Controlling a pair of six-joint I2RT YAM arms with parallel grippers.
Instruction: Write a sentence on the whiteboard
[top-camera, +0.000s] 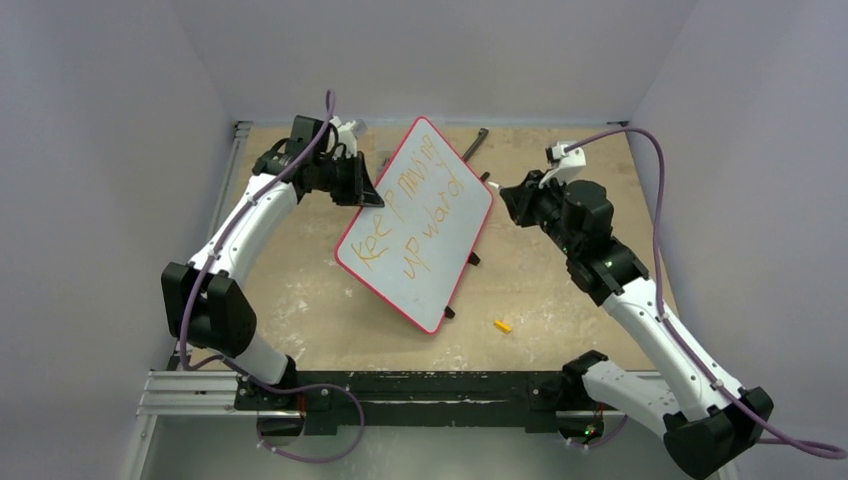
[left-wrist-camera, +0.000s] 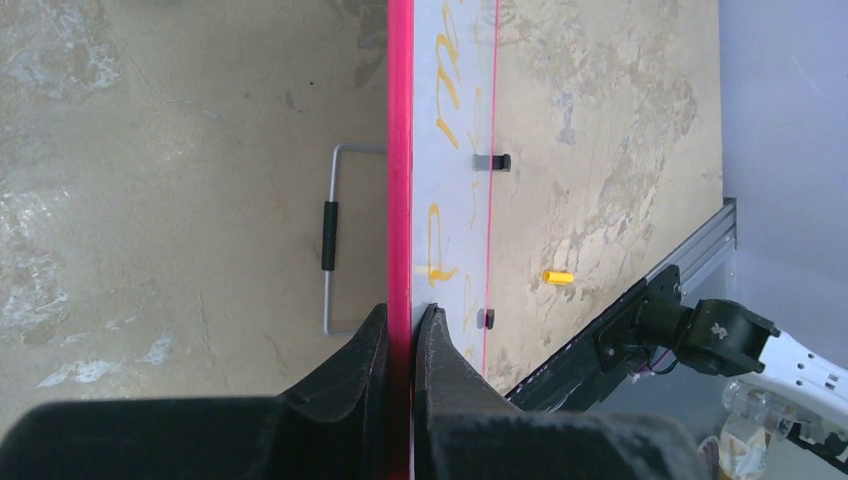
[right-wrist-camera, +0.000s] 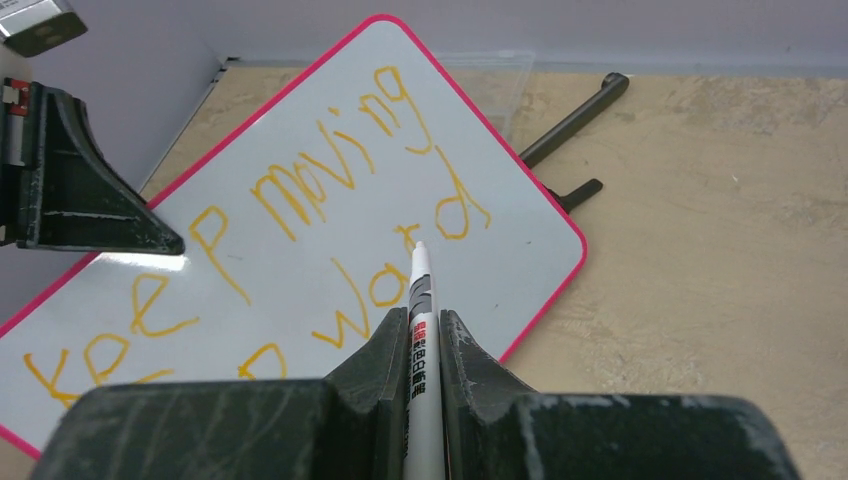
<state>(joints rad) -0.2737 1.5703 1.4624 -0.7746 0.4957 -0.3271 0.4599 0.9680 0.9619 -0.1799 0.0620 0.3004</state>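
Note:
The whiteboard (top-camera: 420, 225) with a thin red frame lies tilted in the middle of the table. The sentence (top-camera: 412, 215) is in orange, in two lines, reading "Keep moving upward"; it also shows in the right wrist view (right-wrist-camera: 330, 190). My left gripper (top-camera: 368, 192) is shut on the board's red edge (left-wrist-camera: 400, 200) at its upper left side. My right gripper (top-camera: 510, 198) is shut on a white marker pen (right-wrist-camera: 421, 300). The pen's tip points at the board just beside the word "upward". In the right wrist view I see the whiteboard (right-wrist-camera: 300, 270).
An orange pen cap (top-camera: 502, 325) lies on the table right of the board's lower corner; it also shows in the left wrist view (left-wrist-camera: 559, 277). A black stand rod (right-wrist-camera: 572, 122) lies beyond the board. A wire stand (left-wrist-camera: 330, 240) sits under the board's edge.

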